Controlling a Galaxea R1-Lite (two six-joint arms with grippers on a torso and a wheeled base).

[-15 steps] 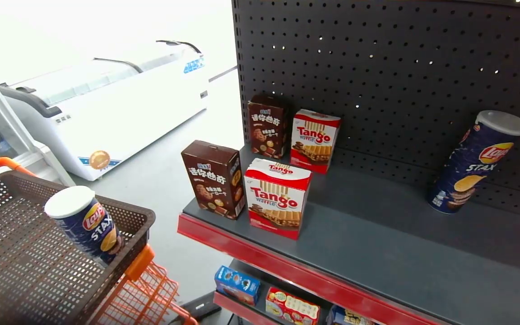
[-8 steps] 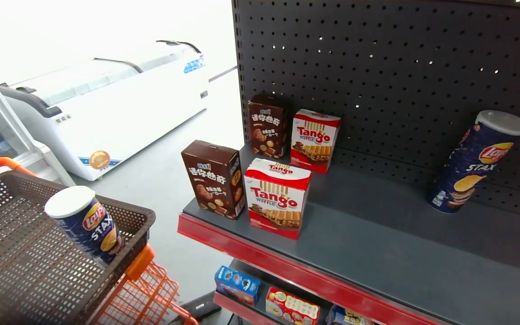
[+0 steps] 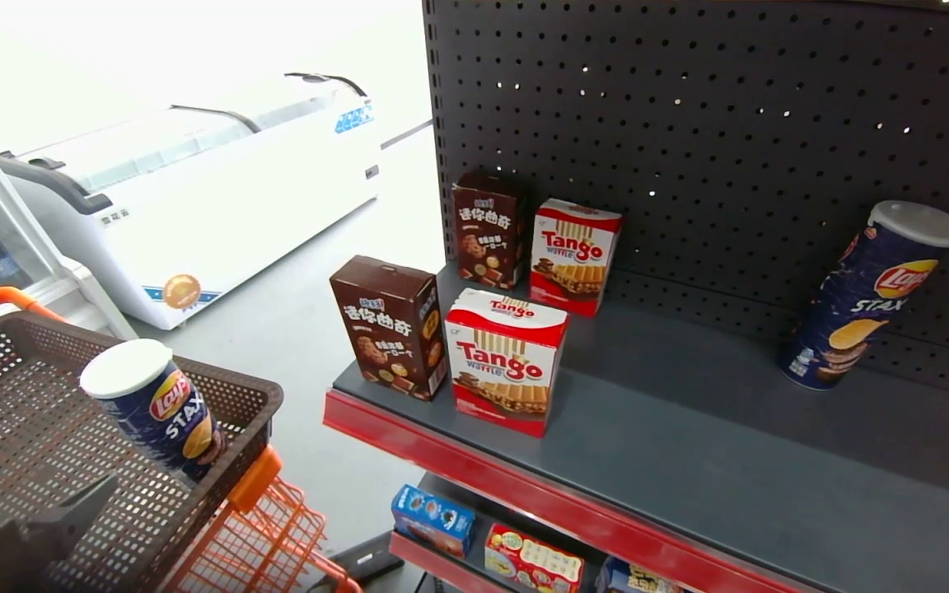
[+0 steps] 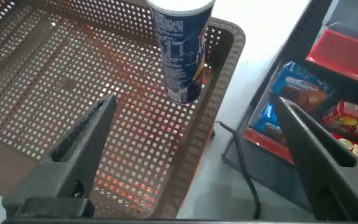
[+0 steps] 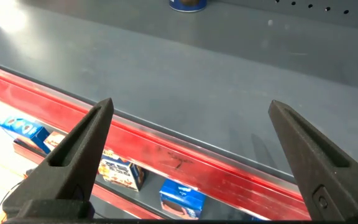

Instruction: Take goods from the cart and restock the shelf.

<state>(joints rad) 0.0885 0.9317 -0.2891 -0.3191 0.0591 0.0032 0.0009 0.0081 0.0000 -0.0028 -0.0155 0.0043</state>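
Chips can (image 3: 153, 408) upright in the cart basket (image 3: 21, 412), corner nearest the shelf (image 3: 689, 428). Lies straight ahead of the left gripper (image 4: 196, 104), jaws wide apart, long axis crossing their closing line. Sits well apart from the right gripper (image 5: 191, 107), jaws likewise apart, over the shelf.

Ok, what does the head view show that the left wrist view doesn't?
Head only: brown and red-white cardboard boxes, plus a second blue crisp can by the black pegboard. Left wrist only: the base of the blue, white-lidded crisp can on the brown perforated plastic basket's floor. Both: that can, the basket, the open left hand.
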